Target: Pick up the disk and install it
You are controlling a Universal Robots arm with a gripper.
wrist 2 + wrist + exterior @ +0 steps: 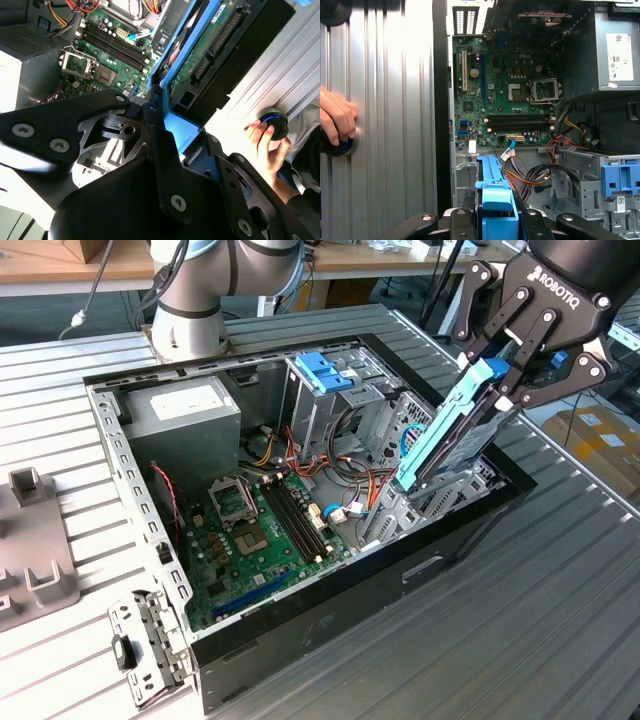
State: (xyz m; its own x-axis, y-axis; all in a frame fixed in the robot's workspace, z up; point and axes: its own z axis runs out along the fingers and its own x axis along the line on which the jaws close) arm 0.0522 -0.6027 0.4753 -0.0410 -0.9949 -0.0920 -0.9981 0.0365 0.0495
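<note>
The disk (pixel 450 430), a grey drive in a bright blue carrier, hangs tilted over the open computer case (pixel 300 610). Its lower end dips into the case's corner on the exterior view's right, beside loose cables. My gripper (pixel 505 380) is shut on the disk's upper end, one finger on each flat side. In the second wrist view the disk's (pixel 210 40) green circuit board faces the camera, and the black fingers (pixel 150 115) clamp the blue frame. In the first wrist view the disk's (pixel 495 200) blue edge sticks out from the gripper (pixel 495 220) over the case interior.
Inside the case lie a green motherboard (pixel 260 530), a grey power supply (pixel 185 405) and a metal drive cage topped by a blue bracket (pixel 325 370). A grey fixture (pixel 35 540) sits on the ribbed table. A person's hand (pixel 265 145) rests on a round knob (pixel 274 125).
</note>
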